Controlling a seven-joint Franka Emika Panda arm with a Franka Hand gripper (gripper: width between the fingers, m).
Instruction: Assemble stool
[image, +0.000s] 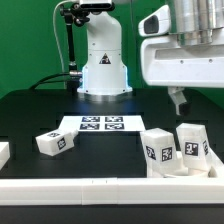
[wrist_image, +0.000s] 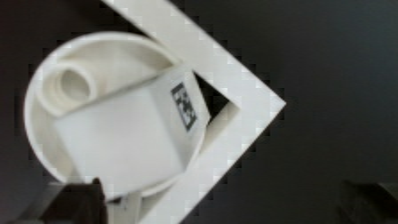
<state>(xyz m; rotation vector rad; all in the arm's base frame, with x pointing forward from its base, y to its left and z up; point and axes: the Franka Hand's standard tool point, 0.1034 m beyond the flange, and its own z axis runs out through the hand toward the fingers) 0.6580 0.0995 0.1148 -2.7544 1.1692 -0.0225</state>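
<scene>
Along the front edge of the black surface (image: 30, 115) runs a white border rail (image: 100, 188). Just behind it, at the front right corner, sits the low round seat (image: 185, 170). Two legs (image: 157, 148) stand upright side by side there, tags facing front. The wrist view shows one of them inside the seat's rim (wrist_image: 45, 110), close to the rail's corner. A third leg (image: 52, 142) lies on its side towards the front left. The marker board (image: 100, 124) lies flat mid-surface. The fingers (image: 178, 100) hang above the right-hand legs, touching nothing; they are apart. The arm's base (image: 103, 70) stands at the far edge.
</scene>
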